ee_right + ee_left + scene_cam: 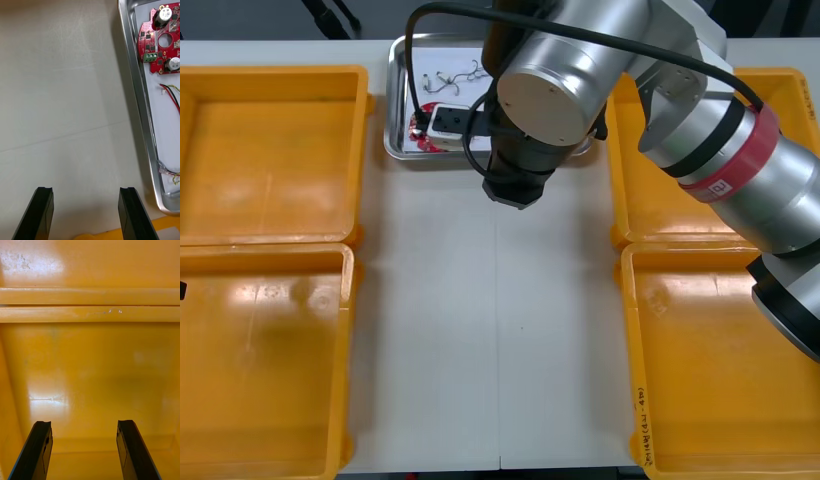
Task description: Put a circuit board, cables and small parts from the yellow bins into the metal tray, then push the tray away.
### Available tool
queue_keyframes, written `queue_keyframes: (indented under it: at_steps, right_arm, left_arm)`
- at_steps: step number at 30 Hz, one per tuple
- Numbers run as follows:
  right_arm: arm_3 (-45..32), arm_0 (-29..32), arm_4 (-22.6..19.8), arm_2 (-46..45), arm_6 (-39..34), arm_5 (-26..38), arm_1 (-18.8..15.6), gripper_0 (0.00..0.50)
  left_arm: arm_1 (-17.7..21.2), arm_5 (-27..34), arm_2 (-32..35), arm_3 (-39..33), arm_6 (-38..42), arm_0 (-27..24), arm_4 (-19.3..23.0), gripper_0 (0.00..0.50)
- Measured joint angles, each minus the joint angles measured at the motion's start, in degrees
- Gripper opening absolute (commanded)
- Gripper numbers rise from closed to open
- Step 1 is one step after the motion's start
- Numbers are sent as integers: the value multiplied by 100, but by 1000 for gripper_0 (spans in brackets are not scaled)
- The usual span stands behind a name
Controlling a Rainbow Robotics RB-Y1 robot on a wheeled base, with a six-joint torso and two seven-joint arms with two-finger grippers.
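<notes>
The metal tray [394, 138] stands at the table's far middle, white inside. In it lie a round red circuit board [160, 36], a red and yellow cable [171, 94] and other thin cables [452, 77]. My right gripper [86, 189] is open over bare table, just outside the tray's long rim [141, 93], with nothing between its fingers. From the front, the right arm [560, 80] reaches across the tray and covers much of it. My left gripper [83, 423] hangs open over the bare floor of a yellow bin [90, 363].
Two yellow bins [270, 150] [260, 350] line the left side and two more [650, 205] [720, 380] the right. A strip of light table [490, 330] runs between them. A bin's rim [165, 225] lies to the right of the right fingers.
</notes>
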Motion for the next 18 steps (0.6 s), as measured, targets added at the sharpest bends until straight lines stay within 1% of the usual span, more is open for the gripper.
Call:
queue_keyframes:
  at_steps: [3,6,9,13,18]
  right_arm:
    - [-424,145,-51,-102,-98,283,-202,500]
    - [-818,275,-148,-139,-588,445,-457,500]
    - [-1147,427,-338,-208,-1113,581,-711,500]
    - [-1375,667,-658,-451,-1229,743,-986,500]
    - [-1571,981,-789,-778,-1521,907,-1286,500]
  left_arm:
    - [0,0,0,0,0,0,0,500]
    - [0,0,0,0,0,0,-1,500]
    - [0,0,0,-1,0,0,-1,500]
    - [0,0,0,-1,0,0,-1,500]
    - [0,-1,0,-1,0,0,-2,500]
